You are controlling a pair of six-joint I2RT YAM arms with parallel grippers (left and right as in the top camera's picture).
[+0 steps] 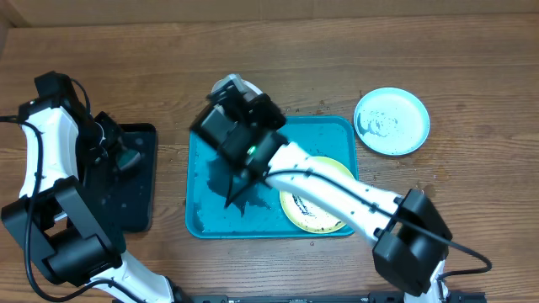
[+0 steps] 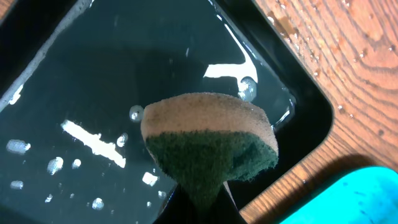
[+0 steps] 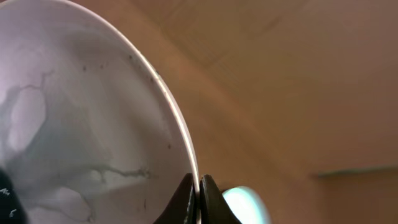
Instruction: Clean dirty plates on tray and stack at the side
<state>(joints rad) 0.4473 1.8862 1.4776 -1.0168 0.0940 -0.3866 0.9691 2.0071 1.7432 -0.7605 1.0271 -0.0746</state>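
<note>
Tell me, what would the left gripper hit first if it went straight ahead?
Most likely the wet black tray: the sponge pinched in the left gripper points straight into it, though the gap is hard to judge.

no text, label, brand, number or sign can be read in any view. the blue tray [image 1: 202, 215], the light blue plate [image 1: 392, 120], the yellow-green plate [image 1: 312, 215], the white-rimmed plate [image 3: 74, 124], the black tray [image 2: 124, 62] and the sponge [image 2: 208, 140] all show plain, unmarked surfaces.
</note>
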